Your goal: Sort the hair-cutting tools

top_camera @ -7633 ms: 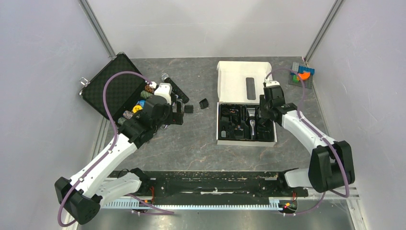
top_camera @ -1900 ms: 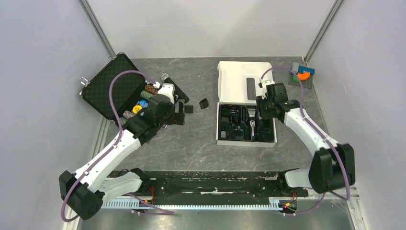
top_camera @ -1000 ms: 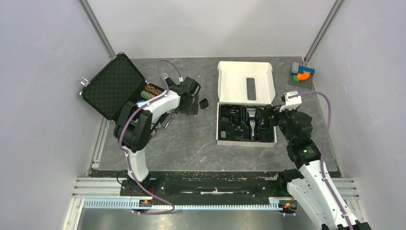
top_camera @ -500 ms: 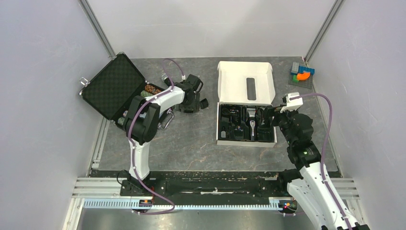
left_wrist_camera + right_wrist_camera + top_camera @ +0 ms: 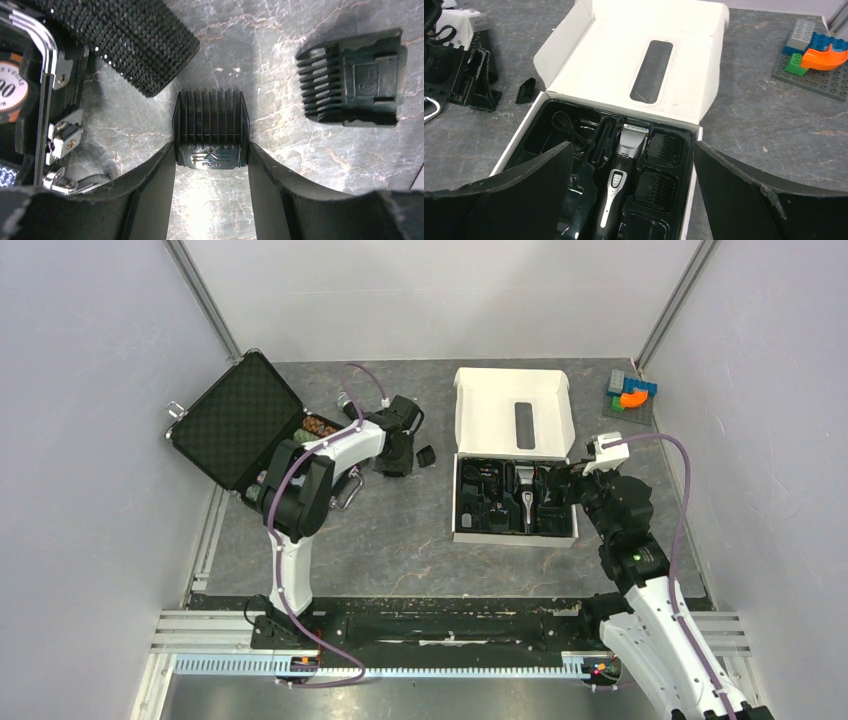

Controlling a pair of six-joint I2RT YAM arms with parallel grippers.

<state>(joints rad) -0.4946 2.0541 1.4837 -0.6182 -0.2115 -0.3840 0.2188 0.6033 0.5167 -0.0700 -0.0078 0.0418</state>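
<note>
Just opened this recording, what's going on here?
The left gripper is down beside the open chip case, its fingers against both sides of a black comb attachment lying flat on the tabletop. A second comb attachment lies loose close by. The right gripper hangs open and empty by the white box, whose tray holds the hair clipper and more combs.

An open black case (image 5: 232, 422) holds poker chips (image 5: 320, 426); toy bricks (image 5: 631, 393) sit far right.
</note>
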